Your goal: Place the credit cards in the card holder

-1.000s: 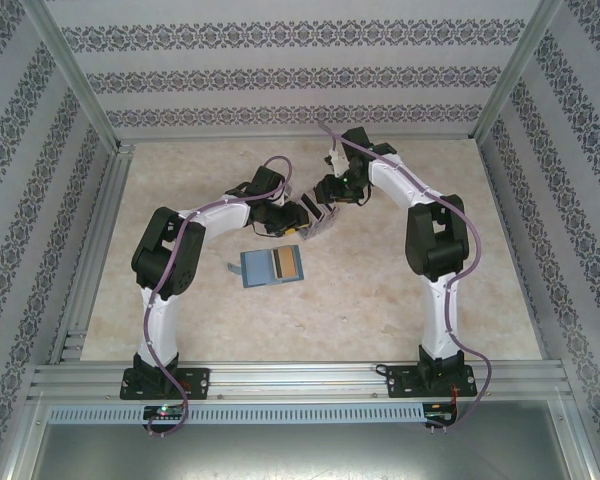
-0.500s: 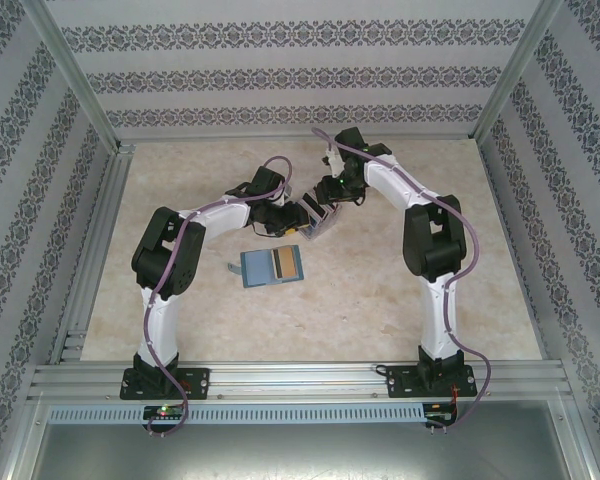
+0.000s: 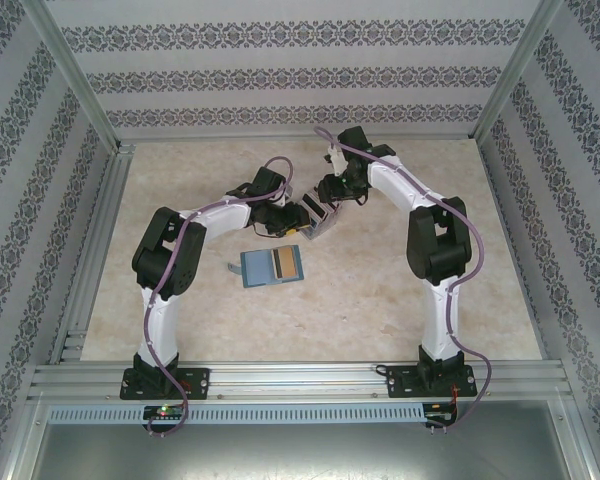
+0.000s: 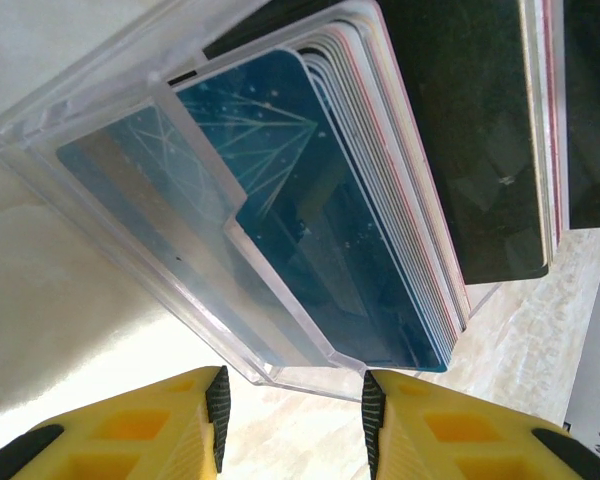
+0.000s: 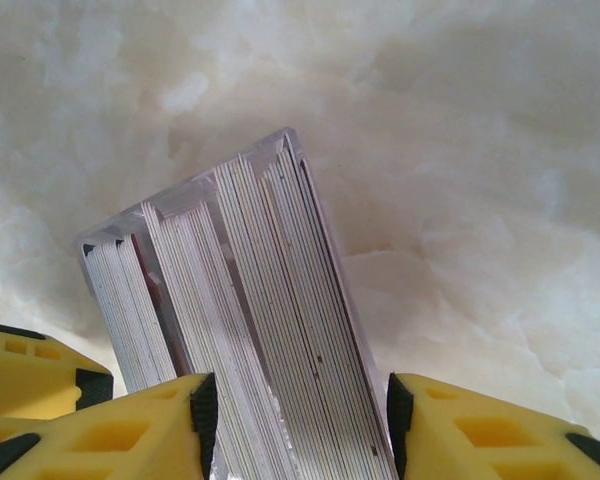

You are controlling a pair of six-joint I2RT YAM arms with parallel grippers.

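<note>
The job looks far from done. In the top view the two arms meet over the middle of the surface (image 3: pixel 400 300), with the clear card box (image 3: pixel 318 222) raised between them and tilted. The left wrist view shows the box packed with credit cards (image 4: pixel 310 200) standing side by side, a blue one with pale line work at the front and a fan of thin edges behind it. A dark panel sits at the upper right of that frame; what it is I cannot tell. The left gripper (image 4: pixel 292 400) sits at the bottom of that frame, and the box's lower corner comes down into the gap between its yellow fingers. Whether the pads bite on it or only frame it cannot be told. In the right wrist view the right gripper (image 5: pixel 297 410) has its part-open fingers over the top of the box, the cards seen edge-on between them. That does not read as a clamp on the box. The card holder lies below the centre of the top view: blue and open, with a tan-orange card (image 3: pixel 285 264) with a dark stripe on its right half. The small greyish piece (image 3: pixel 230 267) at its left edge is its closing strap. By my judgement moving cards from the box into this holder is the remaining work, and the crowded box may make taking them out fiddly.
</note>
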